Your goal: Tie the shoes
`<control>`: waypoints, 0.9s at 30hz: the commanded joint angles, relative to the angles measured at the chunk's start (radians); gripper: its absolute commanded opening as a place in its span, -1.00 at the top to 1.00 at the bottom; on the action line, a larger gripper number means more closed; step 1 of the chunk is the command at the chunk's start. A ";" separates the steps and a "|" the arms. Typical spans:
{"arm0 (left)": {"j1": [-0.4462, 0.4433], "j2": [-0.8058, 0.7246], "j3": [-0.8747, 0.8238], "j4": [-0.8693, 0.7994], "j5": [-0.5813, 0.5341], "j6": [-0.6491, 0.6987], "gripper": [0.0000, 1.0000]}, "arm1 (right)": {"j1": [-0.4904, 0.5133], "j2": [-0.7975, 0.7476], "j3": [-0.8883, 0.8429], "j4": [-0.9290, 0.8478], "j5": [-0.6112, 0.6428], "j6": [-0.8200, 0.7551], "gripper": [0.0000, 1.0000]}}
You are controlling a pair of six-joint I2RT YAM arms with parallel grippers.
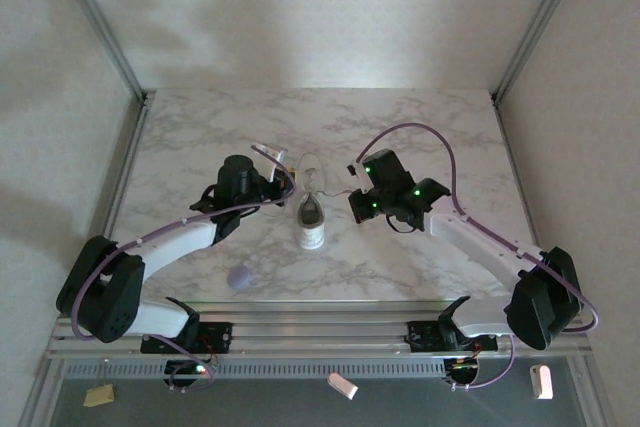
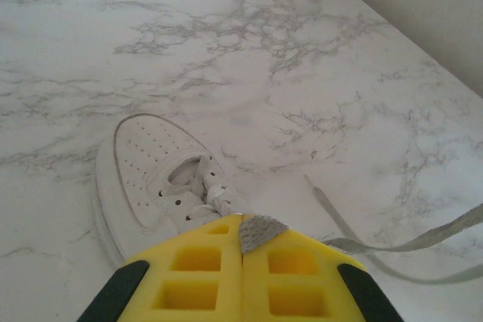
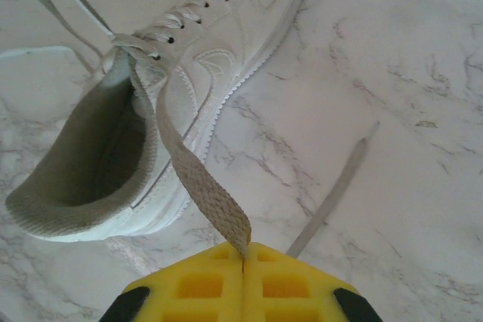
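The white low-top shoe (image 1: 312, 209) lies in the middle of the marble table, between the two arms. In the left wrist view its perforated toe (image 2: 155, 160) points away, and my left gripper (image 2: 243, 220) is shut with a short piece of white lace (image 2: 261, 230) pinched at its tips. More lace (image 2: 411, 244) trails off over the table to the right. My right gripper (image 3: 243, 248) is shut on the other lace (image 3: 200, 186), which runs slack from the top eyelets down to its tips. The shoe (image 3: 204, 73) stands on its sole there, grey lining showing. In the top view my left gripper (image 1: 283, 185) and right gripper (image 1: 353, 202) flank the shoe.
A small lavender round blob (image 1: 241, 278) rests on the table near the front edge, left of the shoe. A loose lace end (image 3: 332, 194) hangs from my right gripper, right of the shoe. Metal frame posts (image 1: 100, 22) stand at the back corners.
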State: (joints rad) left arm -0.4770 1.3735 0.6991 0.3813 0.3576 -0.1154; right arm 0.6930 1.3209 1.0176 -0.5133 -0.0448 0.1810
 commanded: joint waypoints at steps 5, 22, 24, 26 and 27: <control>-0.018 -0.025 0.006 0.062 -0.031 -0.138 0.94 | 0.049 0.051 0.017 -0.133 0.011 -0.011 1.00; -0.038 -0.078 -0.026 0.023 -0.052 -0.166 1.00 | 0.028 0.026 -0.036 -0.066 0.322 0.256 0.07; -0.044 -0.089 -0.034 0.021 -0.056 -0.166 1.00 | 0.017 0.110 0.009 -0.085 0.324 0.303 0.15; -0.048 -0.097 -0.046 0.025 -0.061 -0.171 1.00 | 0.017 0.191 0.051 -0.110 0.320 0.339 0.19; -0.049 -0.099 -0.050 0.026 -0.065 -0.177 1.00 | 0.017 0.232 0.075 -0.123 0.321 0.358 0.21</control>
State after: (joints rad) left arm -0.5156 1.3132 0.6586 0.3759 0.3172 -0.2714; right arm 0.7063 1.4631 1.0401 -0.6090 0.2451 0.4274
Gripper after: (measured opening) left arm 0.038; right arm 0.403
